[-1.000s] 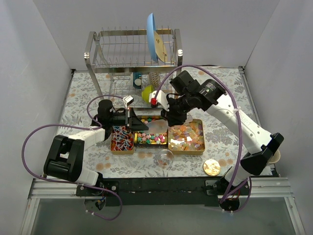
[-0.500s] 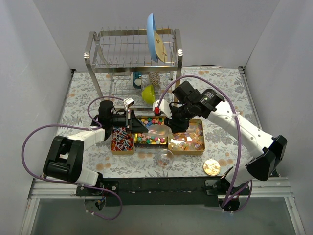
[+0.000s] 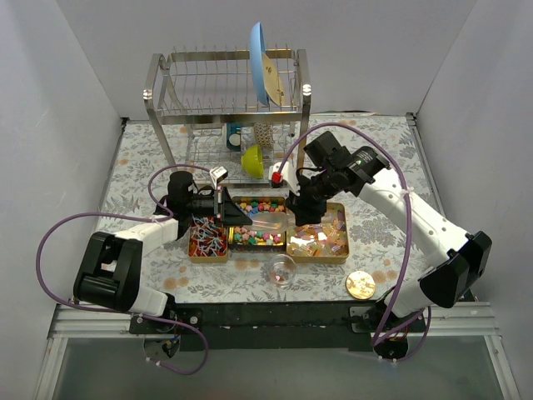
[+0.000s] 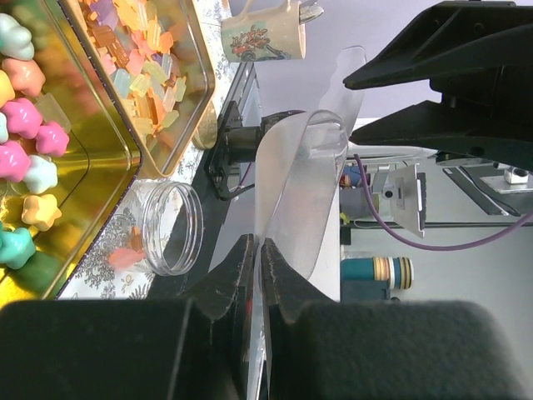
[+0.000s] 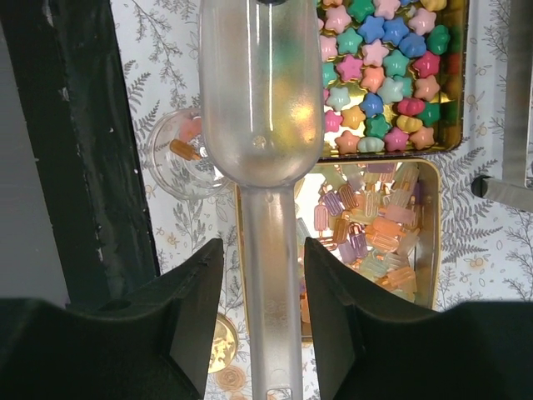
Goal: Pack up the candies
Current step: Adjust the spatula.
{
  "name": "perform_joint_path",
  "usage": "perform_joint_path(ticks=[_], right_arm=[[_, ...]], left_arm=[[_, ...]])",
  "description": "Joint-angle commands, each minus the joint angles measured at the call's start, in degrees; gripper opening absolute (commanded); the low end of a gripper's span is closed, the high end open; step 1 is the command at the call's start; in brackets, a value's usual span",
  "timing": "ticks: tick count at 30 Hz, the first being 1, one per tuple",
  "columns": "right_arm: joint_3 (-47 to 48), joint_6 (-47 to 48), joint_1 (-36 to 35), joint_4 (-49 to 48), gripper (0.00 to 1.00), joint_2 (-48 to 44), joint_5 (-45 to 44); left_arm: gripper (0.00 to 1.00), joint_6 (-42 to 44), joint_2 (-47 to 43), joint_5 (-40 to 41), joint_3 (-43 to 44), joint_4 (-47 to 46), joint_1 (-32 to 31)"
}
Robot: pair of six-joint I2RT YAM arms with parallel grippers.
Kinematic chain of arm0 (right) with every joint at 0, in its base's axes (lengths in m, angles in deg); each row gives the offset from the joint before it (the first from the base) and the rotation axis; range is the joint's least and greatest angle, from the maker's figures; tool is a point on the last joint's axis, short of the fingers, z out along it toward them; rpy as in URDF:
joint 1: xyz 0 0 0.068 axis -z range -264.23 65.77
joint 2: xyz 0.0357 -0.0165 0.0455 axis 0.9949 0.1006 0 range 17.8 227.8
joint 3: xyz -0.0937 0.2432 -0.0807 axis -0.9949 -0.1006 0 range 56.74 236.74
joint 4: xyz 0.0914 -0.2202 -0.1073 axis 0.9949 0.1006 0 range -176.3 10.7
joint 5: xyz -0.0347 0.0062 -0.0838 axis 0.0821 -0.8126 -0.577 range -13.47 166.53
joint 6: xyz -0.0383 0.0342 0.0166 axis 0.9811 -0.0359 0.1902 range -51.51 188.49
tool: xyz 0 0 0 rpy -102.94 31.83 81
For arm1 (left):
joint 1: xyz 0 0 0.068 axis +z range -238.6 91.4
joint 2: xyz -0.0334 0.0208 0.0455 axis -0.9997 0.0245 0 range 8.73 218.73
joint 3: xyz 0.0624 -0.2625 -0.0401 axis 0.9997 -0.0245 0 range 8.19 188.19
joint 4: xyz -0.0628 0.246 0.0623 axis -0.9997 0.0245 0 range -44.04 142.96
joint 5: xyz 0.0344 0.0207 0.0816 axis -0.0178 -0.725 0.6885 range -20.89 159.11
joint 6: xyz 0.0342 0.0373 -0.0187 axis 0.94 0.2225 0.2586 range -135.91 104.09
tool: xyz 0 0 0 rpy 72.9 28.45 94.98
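Note:
Three gold tins hold the candies: striped twists point(image 3: 208, 237) on the left, multicoloured stars point(image 3: 254, 236) point(image 5: 383, 75) in the middle, and pastel translucent ones point(image 3: 318, 237) point(image 5: 375, 225) on the right. A clear plastic scoop point(image 3: 268, 223) point(image 5: 262, 100) point(image 4: 296, 200) lies over the middle tin. My left gripper point(image 3: 240, 215) point(image 4: 256, 243) is shut on the scoop's front lip. My right gripper point(image 3: 301, 215) point(image 5: 263, 250) is open, with its jaws on either side of the scoop handle and a gap on both sides. A small clear jar point(image 3: 281, 268) point(image 5: 179, 158) point(image 4: 171, 227) with a few candies in it stands in front of the tins.
A round gold lid point(image 3: 361, 284) lies at the front right. A metal dish rack point(image 3: 225, 92) stands at the back with a blue plate point(image 3: 260, 62) in it and a green cup point(image 3: 252, 158) under it. A printed mug point(image 4: 258, 33) stands to the far right.
My right gripper's jaws have opened off the scoop handle, and that wrist has shifted slightly right. The left gripper has stayed shut and still.

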Motion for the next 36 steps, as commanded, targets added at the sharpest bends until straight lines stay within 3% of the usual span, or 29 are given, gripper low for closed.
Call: perform_joint_path(ticks=[1,11,13,19,25,29,36], right_arm=[[-1.64,1.21,0.34,1.73,0.51,-0.81,4.12],[-4.73,1.13,0.43,0.33,0.54,0.06,4.82],[-4.20,1.13,0.60,-0.03,0.50,0.67,5.00],[-3.49,0.60,1.04,-0.64,0.35,1.56,5.79],[-5.08,1.39,1.30,-0.56,0.04,0.94,6.76],[-4.29,4.37,2.18,2.51,0.01,-0.55,0.28],[-4.98,10.44,7.54,12.01,0.01,-1.60,-10.11]], left_arm=[[0.00,0.82,-2.79,-0.37,1.64,-0.13,0.04],[0.00,0.29,-3.23,-0.80,1.73,-0.83,-0.04],[0.00,0.38,-3.23,-0.72,1.65,-0.74,0.04],[0.00,0.56,-3.40,-0.63,1.47,-0.39,0.04],[0.00,1.69,-3.49,0.25,1.47,-0.04,0.48],[0.42,10.54,-3.93,8.56,5.67,14.06,2.06],[0.64,19.80,-5.16,19.13,10.34,27.03,2.51]])
